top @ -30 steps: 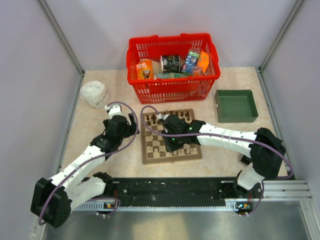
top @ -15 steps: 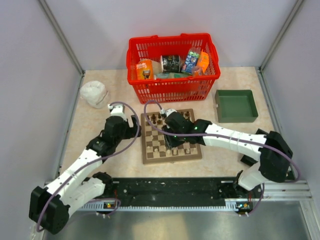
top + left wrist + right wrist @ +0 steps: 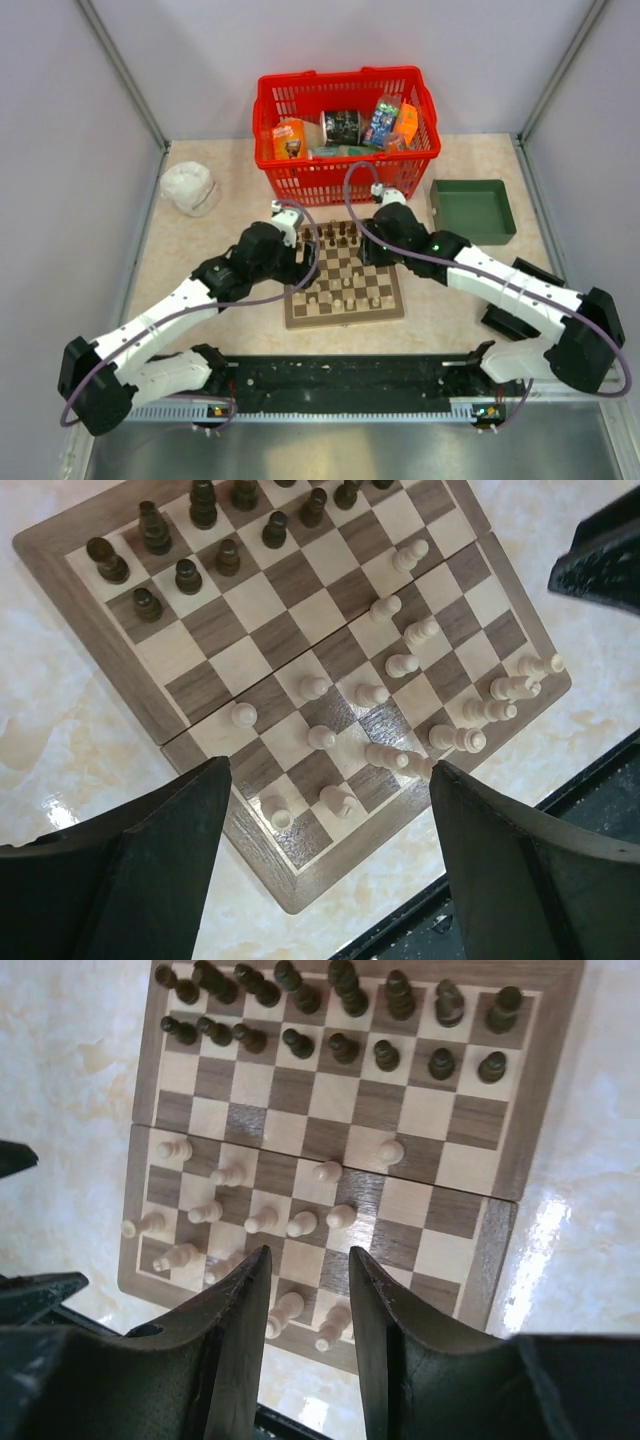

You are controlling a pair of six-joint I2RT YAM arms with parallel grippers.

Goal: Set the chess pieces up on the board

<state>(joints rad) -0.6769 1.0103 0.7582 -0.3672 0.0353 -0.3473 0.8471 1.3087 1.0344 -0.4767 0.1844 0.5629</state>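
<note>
Above the board (image 3: 345,317), left claw (image 3: 327,780) and right claw (image 3: 308,1258) gape empty.

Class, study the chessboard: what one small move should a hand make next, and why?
Probably lower the left hand onto a pale piece below it and move it home: dark pieces already fill two far rows, while pale ones sit scattered on the board.

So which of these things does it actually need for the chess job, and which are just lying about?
For the job: the board, the dark chess pieces, the pale chess pieces.
Just lying about: the red basket of packets, the green tray, the white bundle.
</note>
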